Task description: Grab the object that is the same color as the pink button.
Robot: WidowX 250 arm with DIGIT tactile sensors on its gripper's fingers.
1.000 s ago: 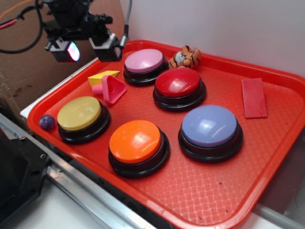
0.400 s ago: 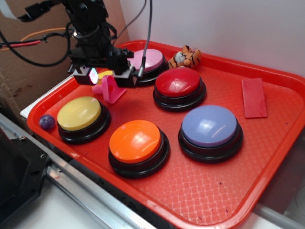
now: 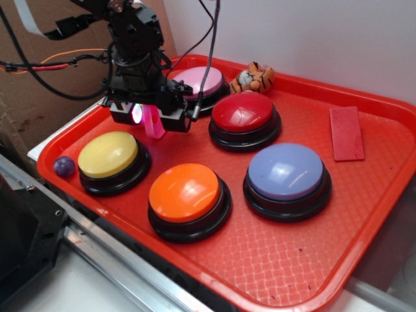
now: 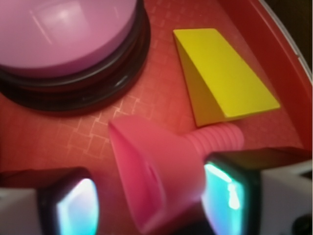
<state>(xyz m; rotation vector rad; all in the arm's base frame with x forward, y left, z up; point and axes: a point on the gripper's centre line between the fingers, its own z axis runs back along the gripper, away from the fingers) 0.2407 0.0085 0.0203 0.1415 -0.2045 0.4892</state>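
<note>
Fingers (image 4: 146, 196) spread, straddling the pink triangular piece (image 4: 156, 171) that lies on the red tray (image 3: 364, 188) just in front of the pink button (image 4: 63, 29), with the yellow wedge (image 4: 222, 73) just beside its ribbed peg. Best closed squarely across the triangular body rather than the peg, kept clear of wedge and button base, then lifted straight. Textured tray floor, crowded with dome buttons; white wall behind, cardboard to the left.

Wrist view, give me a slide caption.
Open pincer straddles the pink triangular piece beside the yellow wedge.
</note>
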